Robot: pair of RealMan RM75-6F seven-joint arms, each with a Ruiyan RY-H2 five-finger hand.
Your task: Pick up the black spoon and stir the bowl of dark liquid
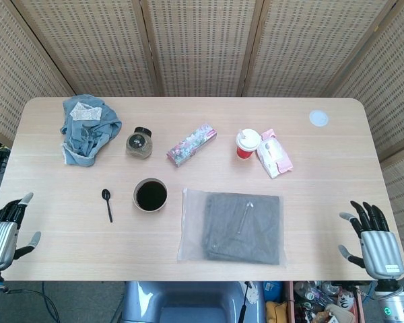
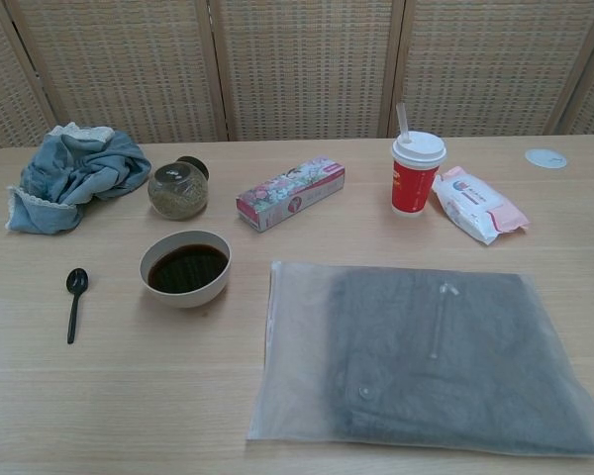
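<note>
A small black spoon (image 1: 107,204) (image 2: 74,302) lies flat on the wooden table, just left of a white bowl (image 1: 150,195) (image 2: 185,268) filled with dark liquid. My left hand (image 1: 7,231) hangs at the table's near left corner, fingers spread and empty, well away from the spoon. Empty too, my right hand (image 1: 373,239) stays with its fingers apart at the near right corner. Neither hand shows in the chest view.
A bagged grey garment (image 1: 234,226) lies right of the bowl. Behind stand a glass jar (image 1: 139,142), a floral box (image 1: 191,144), a red cup with straw (image 1: 247,143), a wipes pack (image 1: 274,153), blue cloth (image 1: 86,128) and a white lid (image 1: 318,118).
</note>
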